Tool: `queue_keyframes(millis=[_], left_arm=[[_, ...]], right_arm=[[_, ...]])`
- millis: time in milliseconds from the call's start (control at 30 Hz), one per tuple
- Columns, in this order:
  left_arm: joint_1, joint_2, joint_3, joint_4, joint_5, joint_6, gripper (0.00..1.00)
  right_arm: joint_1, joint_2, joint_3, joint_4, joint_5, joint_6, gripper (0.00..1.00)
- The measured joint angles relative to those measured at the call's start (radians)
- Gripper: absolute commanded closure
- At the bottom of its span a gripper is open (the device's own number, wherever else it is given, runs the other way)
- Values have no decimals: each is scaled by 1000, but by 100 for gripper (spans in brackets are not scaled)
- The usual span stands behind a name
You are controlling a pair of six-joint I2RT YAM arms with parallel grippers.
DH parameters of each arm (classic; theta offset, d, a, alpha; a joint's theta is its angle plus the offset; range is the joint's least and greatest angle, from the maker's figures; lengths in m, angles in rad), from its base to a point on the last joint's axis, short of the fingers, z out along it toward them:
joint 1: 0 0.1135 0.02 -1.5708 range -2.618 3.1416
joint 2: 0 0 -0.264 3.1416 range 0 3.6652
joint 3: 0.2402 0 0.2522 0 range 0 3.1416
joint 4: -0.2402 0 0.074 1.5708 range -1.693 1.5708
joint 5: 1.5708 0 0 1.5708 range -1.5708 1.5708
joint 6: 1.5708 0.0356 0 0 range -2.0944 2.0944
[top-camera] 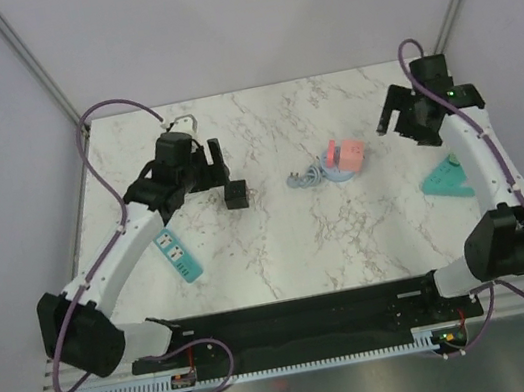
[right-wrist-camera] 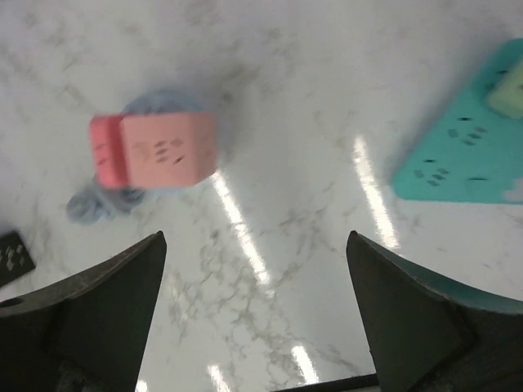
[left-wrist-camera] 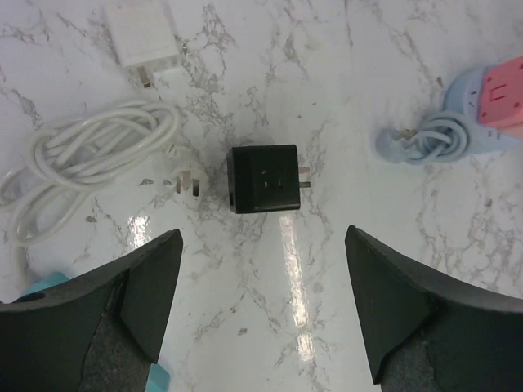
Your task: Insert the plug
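A black cube plug [left-wrist-camera: 263, 179] lies on the marble table with its metal prongs pointing right; it also shows in the top view [top-camera: 238, 197]. My left gripper [left-wrist-camera: 261, 310] is open and empty, hovering just short of the plug, which is centred ahead of the jaws; in the top view the left gripper [top-camera: 219, 168] is just above it. A pink socket cube [right-wrist-camera: 159, 151] sits on a round blue base mid-table, with its coiled blue cable [right-wrist-camera: 98, 200] beside it. My right gripper [right-wrist-camera: 257, 310] is open and empty, above the table to the right of the pink cube [top-camera: 392, 117].
A white charger [left-wrist-camera: 143, 37] and a coiled white cable [left-wrist-camera: 90, 159] with its plug [left-wrist-camera: 186, 181] lie left of the black plug. A teal power strip [top-camera: 179, 254] lies at front left. A teal triangular socket [right-wrist-camera: 474, 155] lies at the right [top-camera: 447, 179].
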Motion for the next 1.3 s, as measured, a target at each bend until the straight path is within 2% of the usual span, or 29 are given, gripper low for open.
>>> queue_keyframes(millis=[167, 267, 433, 733, 833, 967, 1000, 1033, 1100, 1133, 1167, 1300], left_arm=[[44, 224, 70, -16, 35, 11, 14], [44, 329, 108, -24, 47, 28, 15], [44, 438, 151, -31, 62, 49, 16], [32, 587, 215, -40, 143, 87, 22], [17, 612, 221, -41, 138, 105, 36], [5, 617, 225, -40, 129, 123, 47], [3, 618, 225, -40, 126, 126, 53], [1, 618, 226, -40, 124, 130, 66], [0, 618, 226, -40, 122, 137, 79], [-1, 618, 226, -39, 122, 141, 90], [-2, 618, 226, -39, 122, 145, 95], [-2, 616, 226, -40, 135, 166, 98]], right_arm=[[286, -137, -159, 140, -131, 8, 2], [349, -162, -204, 171, -166, 11, 2], [393, -206, -248, 210, -201, 11, 2], [394, -249, -275, 254, -214, 11, 2], [394, -249, -282, 256, -218, 11, 2], [394, -250, -283, 257, -223, 12, 2], [395, -251, -283, 257, -225, 12, 2], [395, -251, -283, 257, -227, 12, 2], [396, -251, -284, 258, -233, 14, 2], [397, -251, -286, 260, -236, 14, 2], [399, -251, -291, 266, -240, 15, 2], [401, -251, -314, 283, -272, 12, 2]])
